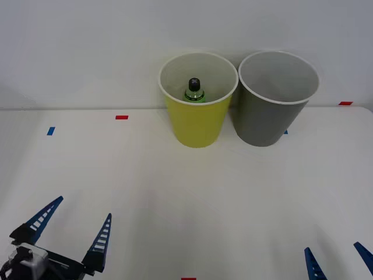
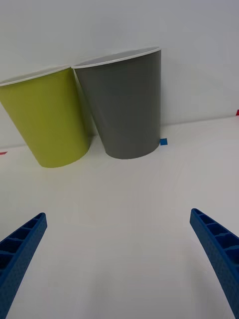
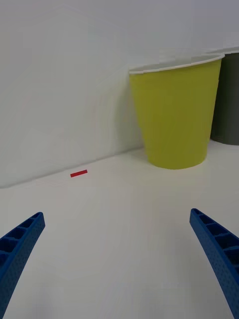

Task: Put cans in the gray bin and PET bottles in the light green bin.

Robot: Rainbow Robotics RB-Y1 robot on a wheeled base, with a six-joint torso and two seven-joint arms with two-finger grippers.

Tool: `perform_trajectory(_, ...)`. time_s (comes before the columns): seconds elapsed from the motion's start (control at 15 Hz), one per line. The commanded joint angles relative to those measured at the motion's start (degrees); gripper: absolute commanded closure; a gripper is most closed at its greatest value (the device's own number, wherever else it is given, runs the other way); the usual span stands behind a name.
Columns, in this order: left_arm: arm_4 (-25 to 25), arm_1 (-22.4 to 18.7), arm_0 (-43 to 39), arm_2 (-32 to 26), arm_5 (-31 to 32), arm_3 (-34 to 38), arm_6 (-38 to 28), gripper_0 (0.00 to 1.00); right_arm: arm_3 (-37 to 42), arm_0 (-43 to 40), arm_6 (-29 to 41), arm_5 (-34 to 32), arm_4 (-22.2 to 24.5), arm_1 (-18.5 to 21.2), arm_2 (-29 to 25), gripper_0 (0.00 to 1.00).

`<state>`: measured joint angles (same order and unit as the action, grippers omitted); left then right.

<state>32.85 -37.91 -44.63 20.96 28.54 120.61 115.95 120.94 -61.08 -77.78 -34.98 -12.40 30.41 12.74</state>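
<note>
White table [image 1: 175, 192]; bottle [image 1: 194, 89] binned, beyond fingers [image 1: 100, 242].

PET bottle [image 1: 194, 91] upright inside light green bin [image 1: 198, 125]; gray bin [image 1: 269, 119] touching it on right; both at table [image 1: 175, 192] rear.

green bottle [image 1: 194, 90] upright in light green bin [image 1: 198, 125]

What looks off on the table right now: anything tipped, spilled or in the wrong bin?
Nothing stands out. The light green bin and the gray bin stand upright side by side, and the PET bottle sits upright inside the light green bin. The left gripper and right gripper are open, near the table's front edge.
</note>
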Motion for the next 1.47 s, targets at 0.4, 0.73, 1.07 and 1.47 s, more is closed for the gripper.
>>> perform_trajectory(0.4, 1.1, 3.7, -7.8, -1.3, 0.4, 0.1, 3.7, 0.00, 0.0, 0.0, 0.0, 0.0, 0.0, 0.0, 0.0, 0.00)
perform_trajectory(0.73, 1.2, 4.4, -11.8, -0.7, 3.1, 1.1, 5.2, 0.00, 0.0, 0.0, 0.0, 0.0, 0.0, 0.0, 0.0, 0.00)
perform_trajectory(1.07, 1.3, 4.4, -12.5, -0.6, 3.4, 1.1, 5.3, 0.00, 0.0, 0.0, 0.0, 0.0, 0.0, 0.0, 0.0, 0.00)
perform_trajectory(1.47, 1.3, 4.4, -12.5, -0.6, 3.4, 1.1, 5.3, 0.00, 0.0, 0.0, 0.0, 0.0, 0.0, 0.0, 0.0, 0.00)
